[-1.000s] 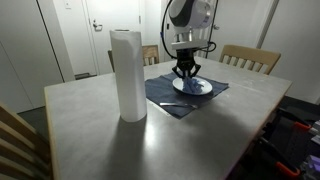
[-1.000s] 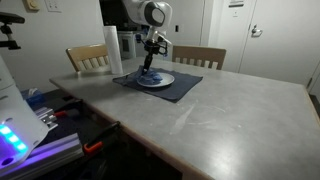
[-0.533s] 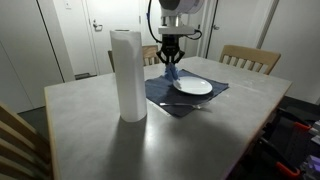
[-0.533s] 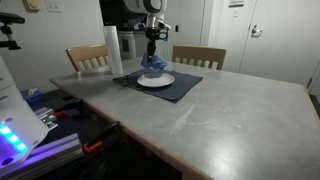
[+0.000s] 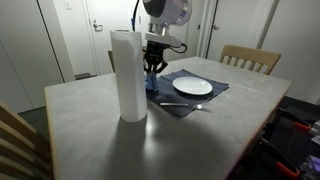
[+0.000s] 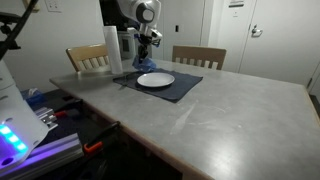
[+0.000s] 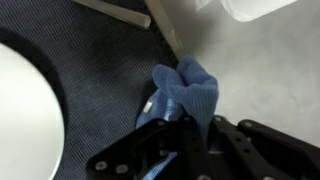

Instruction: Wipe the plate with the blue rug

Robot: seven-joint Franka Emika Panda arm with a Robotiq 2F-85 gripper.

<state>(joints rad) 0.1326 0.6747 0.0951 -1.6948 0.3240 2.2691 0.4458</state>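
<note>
Wrist view: my gripper [image 7: 178, 128] is clamped tight on the blue rug [image 7: 192, 88], just beside the plate [image 7: 20, 110], over the placemat [image 7: 90, 60]; 1 paper towel roll [image 5: 127, 75] stands near, beyond the rug.

Light: you have even, moderately bright overhead room light | Glare: soft sheen on the worktop [image 5: 190, 140] | Shadows: faint, under the paper towel roll [image 5: 127, 75] | Wrist view: dimmer, your hand [image 7: 183, 120] and the blue rug [image 7: 190, 90] blurred, out of focus
</note>
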